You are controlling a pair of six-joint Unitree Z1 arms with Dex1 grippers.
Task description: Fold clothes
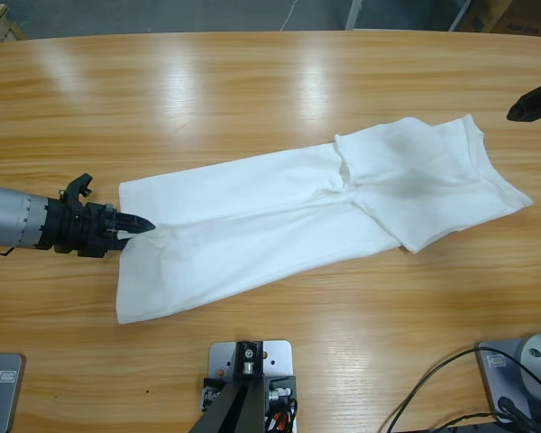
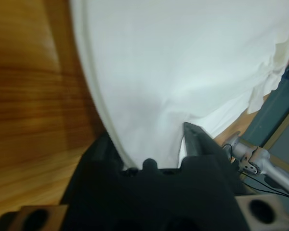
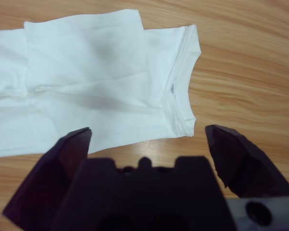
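Left tool (image 1: 137,223) clenches the hem of the limp, light T-shirt (image 1: 288,216); right tool (image 3: 149,139) hangs released above its collar.

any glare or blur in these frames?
High view: bright lamp glare streaks on the table above the T-shirt. Left wrist view: wood and left gripper blurred, too close. Right wrist view: shirt sharp, right gripper soft.

Plain white T-shirt (image 1: 279,216) with a faint grey shadow at the chest; glossy honey-brown, wood-grained worktop (image 1: 252,81); black left end effector (image 1: 131,225)
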